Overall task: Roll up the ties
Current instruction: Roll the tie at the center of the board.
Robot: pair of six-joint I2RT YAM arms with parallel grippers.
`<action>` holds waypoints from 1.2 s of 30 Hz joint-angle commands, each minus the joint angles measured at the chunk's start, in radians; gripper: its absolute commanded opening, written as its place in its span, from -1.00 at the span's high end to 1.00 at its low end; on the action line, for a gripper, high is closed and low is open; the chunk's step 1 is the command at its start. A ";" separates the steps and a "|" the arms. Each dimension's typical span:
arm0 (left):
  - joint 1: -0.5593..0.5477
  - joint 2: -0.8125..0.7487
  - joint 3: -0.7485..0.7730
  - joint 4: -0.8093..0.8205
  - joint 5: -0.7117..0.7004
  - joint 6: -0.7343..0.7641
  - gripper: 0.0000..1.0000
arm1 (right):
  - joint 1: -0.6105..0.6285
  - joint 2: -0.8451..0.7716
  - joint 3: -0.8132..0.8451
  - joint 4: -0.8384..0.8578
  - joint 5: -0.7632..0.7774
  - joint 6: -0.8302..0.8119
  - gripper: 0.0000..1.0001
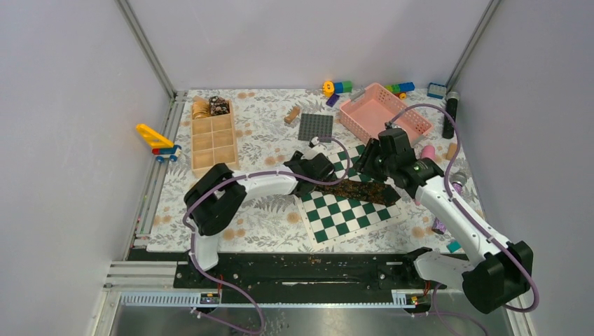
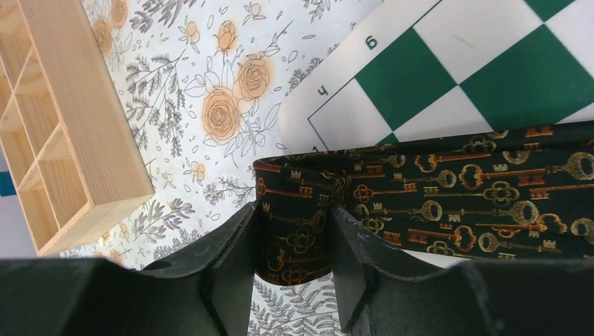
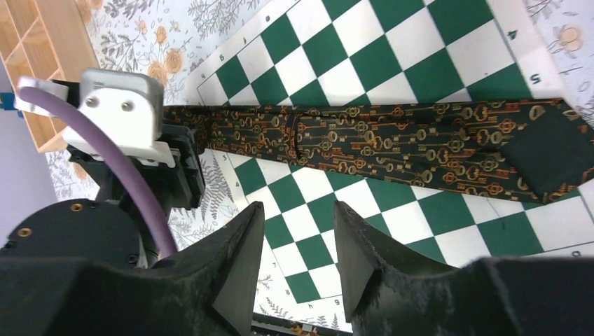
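One tie (image 1: 361, 190), dark with a gold key pattern, lies flat and stretched across the green-and-white chessboard mat (image 1: 343, 213). It also shows in the left wrist view (image 2: 455, 189) and the right wrist view (image 3: 392, 143). My left gripper (image 1: 322, 175) (image 2: 295, 210) is low at the tie's narrow left end, jaws apart with the creased end between them. My right gripper (image 1: 371, 166) (image 3: 298, 210) is open and empty, above the mat beside the tie's middle. Two small coils, golden-tan (image 1: 202, 107) and dark speckled (image 1: 219, 106), sit in the wooden box's far compartments.
The wooden compartment box (image 1: 213, 143) stands left of the mat and shows in the left wrist view (image 2: 63, 140). A pink basket (image 1: 382, 112), a dark grey plate (image 1: 315, 127), toy bricks, a black cylinder (image 1: 450, 115) and a yellow toy vehicle (image 1: 157, 140) lie around.
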 commanded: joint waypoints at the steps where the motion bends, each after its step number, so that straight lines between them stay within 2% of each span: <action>1: -0.024 0.038 0.059 -0.033 -0.068 0.026 0.21 | -0.012 -0.052 0.033 -0.044 0.068 -0.024 0.02; 13: -0.071 0.098 0.110 -0.080 -0.069 0.032 0.20 | -0.021 -0.077 0.028 -0.062 0.084 -0.034 -0.01; 36: -0.089 0.125 0.199 -0.147 0.083 0.027 0.07 | -0.023 -0.088 0.005 -0.063 0.081 -0.029 -0.12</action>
